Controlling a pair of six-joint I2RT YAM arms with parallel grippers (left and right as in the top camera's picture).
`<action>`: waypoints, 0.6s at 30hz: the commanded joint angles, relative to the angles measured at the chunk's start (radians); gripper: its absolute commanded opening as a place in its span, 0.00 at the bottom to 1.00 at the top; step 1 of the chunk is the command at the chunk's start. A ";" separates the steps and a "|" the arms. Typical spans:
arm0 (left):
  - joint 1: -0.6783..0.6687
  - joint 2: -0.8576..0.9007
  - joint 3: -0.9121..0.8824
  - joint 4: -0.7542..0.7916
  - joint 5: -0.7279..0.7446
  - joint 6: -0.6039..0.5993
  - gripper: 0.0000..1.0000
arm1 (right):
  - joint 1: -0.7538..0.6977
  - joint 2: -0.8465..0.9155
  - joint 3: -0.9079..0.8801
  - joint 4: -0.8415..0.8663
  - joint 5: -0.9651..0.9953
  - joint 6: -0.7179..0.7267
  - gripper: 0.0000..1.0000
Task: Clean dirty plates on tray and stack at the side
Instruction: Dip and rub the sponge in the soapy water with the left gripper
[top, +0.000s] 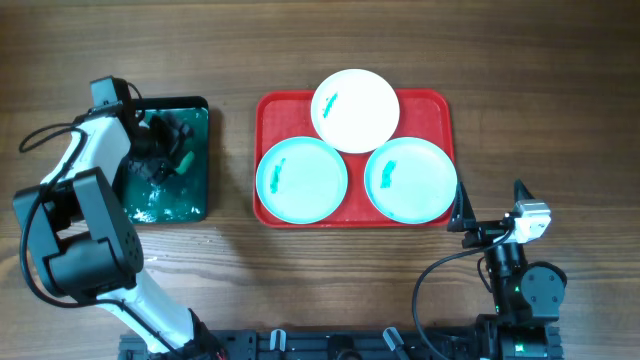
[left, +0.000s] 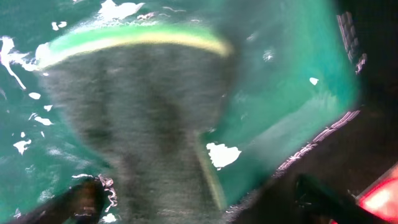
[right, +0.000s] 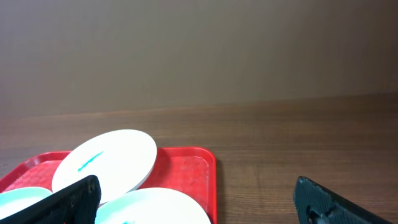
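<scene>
The red tray (top: 440, 105) holds three plates, each with a teal smear: a white plate (top: 355, 108) at the back, a turquoise plate (top: 301, 180) front left and a turquoise plate (top: 410, 180) front right. My left gripper (top: 165, 150) is down in the dark green-black tray (top: 190, 195). In the left wrist view its fingers (left: 199, 202) are open, with a sponge (left: 143, 124) lying between them, grey side up. My right gripper (top: 465, 215) is open and empty by the red tray's front right corner (right: 208, 168). The white plate (right: 106, 163) lies ahead of it.
The dark tray's floor (left: 280, 93) is wet and teal, with white foam flecks. Bare wooden table lies right of the red tray (top: 540, 120) and in front of both trays. Black cables run by both arm bases.
</scene>
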 joint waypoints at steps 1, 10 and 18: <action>0.008 0.080 -0.063 -0.038 -0.024 -0.004 0.41 | -0.005 -0.003 -0.001 0.006 -0.008 0.011 1.00; 0.008 0.080 -0.063 0.011 -0.039 -0.004 0.83 | -0.005 -0.003 -0.001 0.006 -0.008 0.011 1.00; 0.008 0.080 -0.063 0.157 -0.204 -0.004 1.00 | -0.005 -0.003 -0.001 0.006 -0.008 0.011 1.00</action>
